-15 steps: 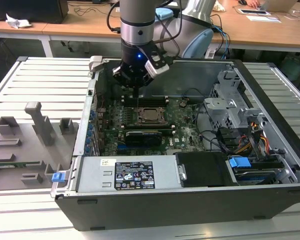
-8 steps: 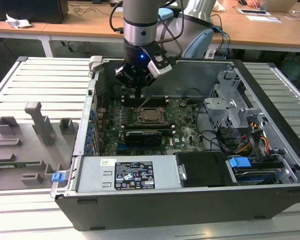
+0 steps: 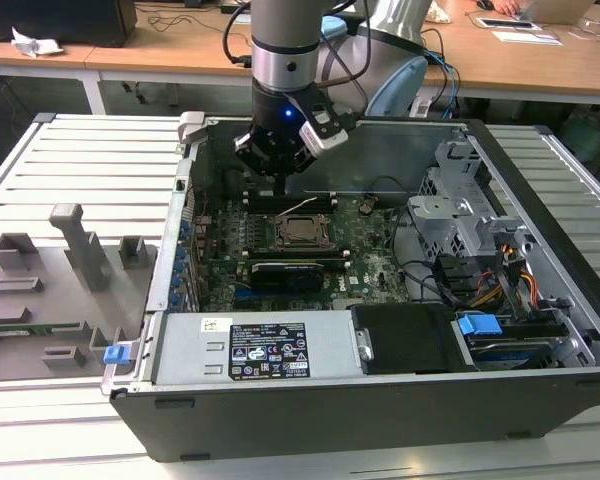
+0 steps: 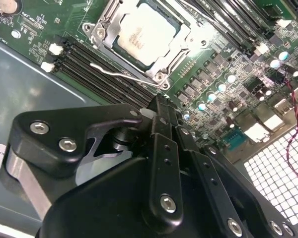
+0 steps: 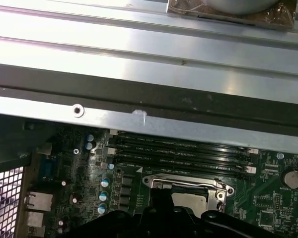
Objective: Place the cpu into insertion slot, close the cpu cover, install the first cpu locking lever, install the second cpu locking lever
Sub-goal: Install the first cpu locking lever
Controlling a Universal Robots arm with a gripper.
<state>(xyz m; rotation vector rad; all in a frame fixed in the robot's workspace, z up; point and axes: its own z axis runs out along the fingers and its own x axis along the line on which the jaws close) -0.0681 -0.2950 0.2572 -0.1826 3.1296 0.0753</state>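
Hovering just above the memory slots (image 4: 104, 79) beside the cpu (image 4: 141, 37), the hand (image 3: 282, 178) looks pressed together, gripping nothing.

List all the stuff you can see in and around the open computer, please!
cpu: one, silvery-grey, seated in the insertion slot.
insertion slot: one, dark with silver rim, middle of the green motherboard.
cpu cover: one, silver frame, lying down around the chip.
locking levers: two visible, thin silver wires, beside the socket.
memory slots: several, long and black, next to the socket.
computer case: one, black and grey, open on a slatted table.
grey fixtures: several, at the exterior view's left.
gripper: one, black, hovering above the motherboard beside the socket.
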